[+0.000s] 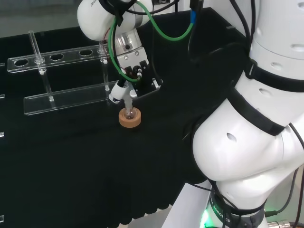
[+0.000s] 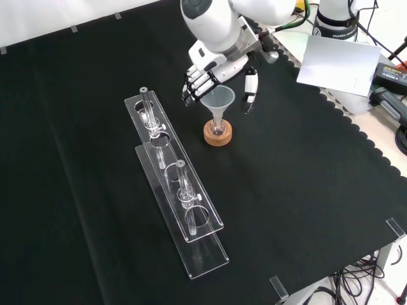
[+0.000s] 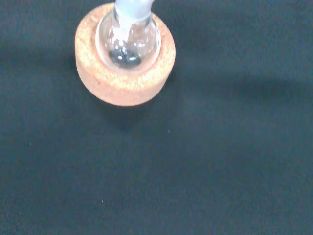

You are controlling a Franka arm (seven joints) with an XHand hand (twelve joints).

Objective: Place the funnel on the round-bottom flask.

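- Front view: the funnel point(image 2: 218, 101) sits upright with its stem down the neck of the round flask point(image 2: 218, 129), and the flask rests in a cork ring point(image 2: 217, 134) on the tabletop point(image 2: 305, 190).
- The hand point(image 2: 206, 75) is right over it from the far side; the fingers point(image 2: 191, 86) curl down just left of the funnel's rim and the thumb point(image 2: 250, 89) hangs to its right, apart from the cone. I cannot tell whether any fingertip touches the rim.
- Head view: the hand point(image 1: 124, 71) hangs above the cork ring point(image 1: 129, 118), with the stem and flask point(image 1: 128, 113) dropping into it.
- Wrist view: close in, the flask point(image 3: 128, 41) is a clear bulb nested in the cork ring point(image 3: 124, 58), a dark speck at its bottom, black cloth all around.
- The surface: a black cloth covers the whole tabletop, flat, with a scalloped hem along its right edge in the front view.
- Left of the flask in the front view lies a long clear rack point(image 2: 175, 184) in two tiers with round holes, and a few thin glass tubes point(image 2: 148, 111) stand in it.
- Off the cloth at the far right in the front view: a white sheet point(image 2: 337, 63) and dark cables point(image 2: 397, 121).
- Head view, near right: the arm's big white links point(image 1: 256, 142), with a green cable point(image 1: 166, 31) looping by the wrist.
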